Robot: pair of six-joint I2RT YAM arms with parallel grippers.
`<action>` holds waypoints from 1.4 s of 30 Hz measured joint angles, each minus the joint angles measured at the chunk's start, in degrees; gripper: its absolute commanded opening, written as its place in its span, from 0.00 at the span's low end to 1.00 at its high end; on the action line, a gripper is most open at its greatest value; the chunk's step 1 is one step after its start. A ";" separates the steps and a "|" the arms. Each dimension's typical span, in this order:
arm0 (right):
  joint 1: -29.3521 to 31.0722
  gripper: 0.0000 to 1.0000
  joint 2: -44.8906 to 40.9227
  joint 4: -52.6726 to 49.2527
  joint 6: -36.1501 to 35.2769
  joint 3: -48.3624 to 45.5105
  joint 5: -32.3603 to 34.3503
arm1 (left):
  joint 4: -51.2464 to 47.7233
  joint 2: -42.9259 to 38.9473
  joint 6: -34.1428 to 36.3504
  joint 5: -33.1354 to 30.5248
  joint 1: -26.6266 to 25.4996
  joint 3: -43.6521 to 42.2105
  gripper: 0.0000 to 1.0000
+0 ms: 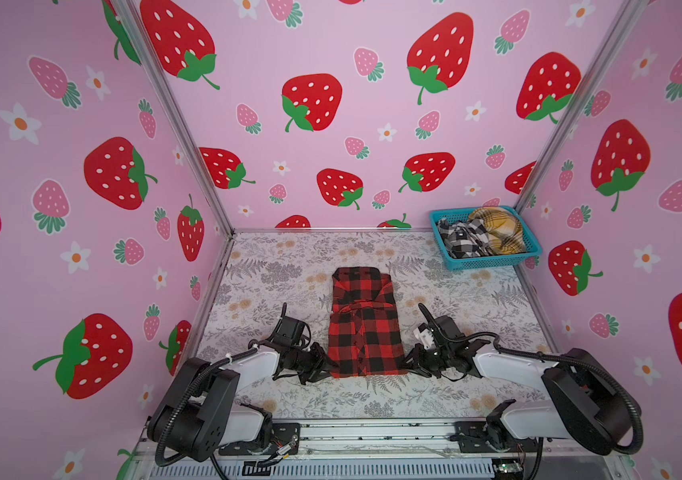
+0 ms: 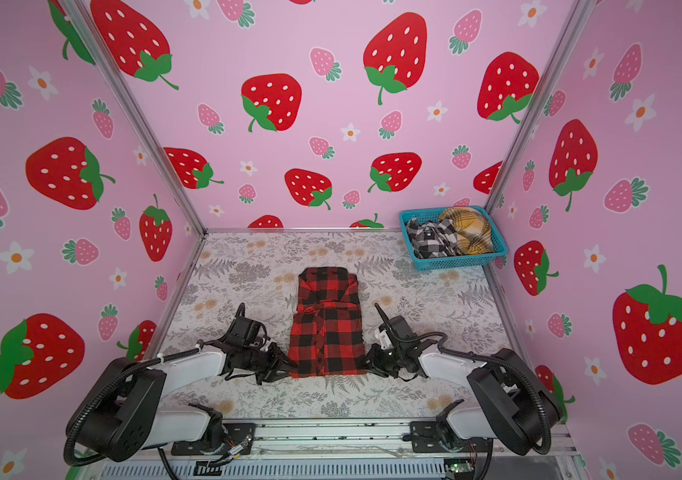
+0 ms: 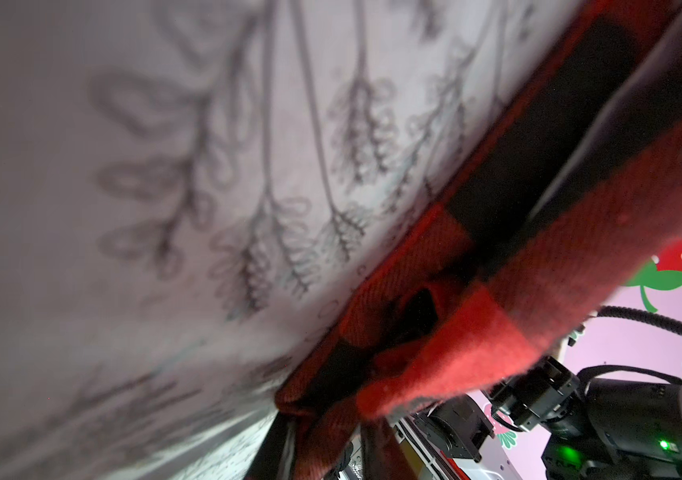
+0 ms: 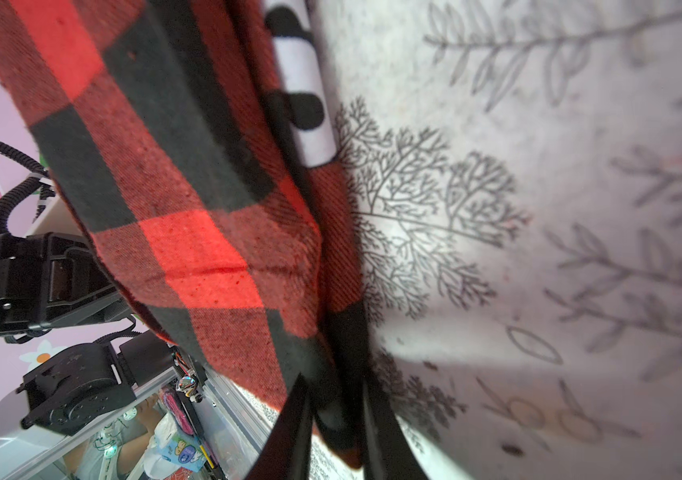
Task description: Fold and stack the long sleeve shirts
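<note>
Left hand (image 1: pixel 325 369) and right hand (image 1: pixel 412 363) lie low on the worktop (image 1: pixel 273 266), one at each hem corner of the red-and-black shirt (image 1: pixel 366 324). Each is pinched on cloth: both wrist views show plaid folds caught between the fingers (image 4: pixel 294 424).

The shirt lies mid-worktop as a narrow panel, hem toward the near edge and collar toward the far edge. The step looks like the hem-to-collar fold.

To do it well, raise both corners together and level, keeping the hem taut between them. Lift just enough that the lower layers are not dragged, then lay the hem square on the collar end.

The black-and-white shirt (image 1: pixel 462 241) and mustard plaid shirt (image 1: pixel 497 230) wait crumpled in the teal basket (image 1: pixel 484 262) at the far right corner.
</note>
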 measured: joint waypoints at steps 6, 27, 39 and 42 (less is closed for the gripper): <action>0.00 0.12 0.00 -0.26 -0.68 0.00 0.13 | 0.70 0.37 0.63 -1.07 -0.28 0.02 0.14; 3.08 0.01 -11.43 -7.98 -2.80 3.10 4.17 | -8.98 -9.92 0.04 -5.53 -2.69 1.84 0.00; 17.29 0.00 -29.22 -15.19 5.81 -0.55 13.64 | -22.62 -33.16 -4.70 -6.51 -8.87 -1.86 0.00; 18.40 0.00 -31.04 -17.11 7.08 -0.35 16.46 | -24.30 -38.45 -8.28 -6.93 -9.73 -1.99 0.00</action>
